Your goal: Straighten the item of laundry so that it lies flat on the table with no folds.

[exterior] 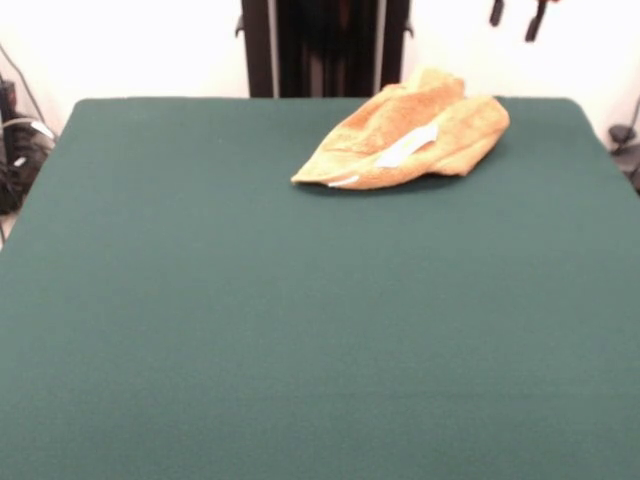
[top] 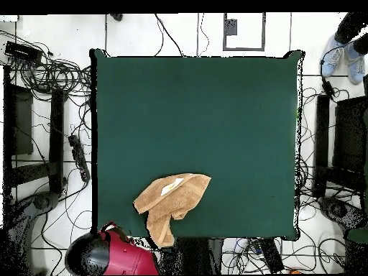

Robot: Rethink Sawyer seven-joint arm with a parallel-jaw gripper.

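The orange-tan towel [exterior: 410, 135] lies crumpled and folded over itself at the far right of the dark green table [exterior: 250, 320], by the edge nearest the pedestal. Its white label [exterior: 405, 150] faces up. In the overhead view the towel [top: 171, 201] sits at the bottom edge of the table [top: 201, 122], and one bunched end reaches just past that edge. Only the tips of my gripper [exterior: 516, 14] show, at the top edge of the front view, above and to the right of the towel. They stand apart with nothing between them. My red arm [top: 118, 259] is drawn back off the table.
The black pedestal [exterior: 325, 45] stands behind the table's far edge. Cables and black equipment [top: 43, 136] line both sides of the table on the floor. A person's shoes [top: 341, 52] show at the overhead view's top right corner.
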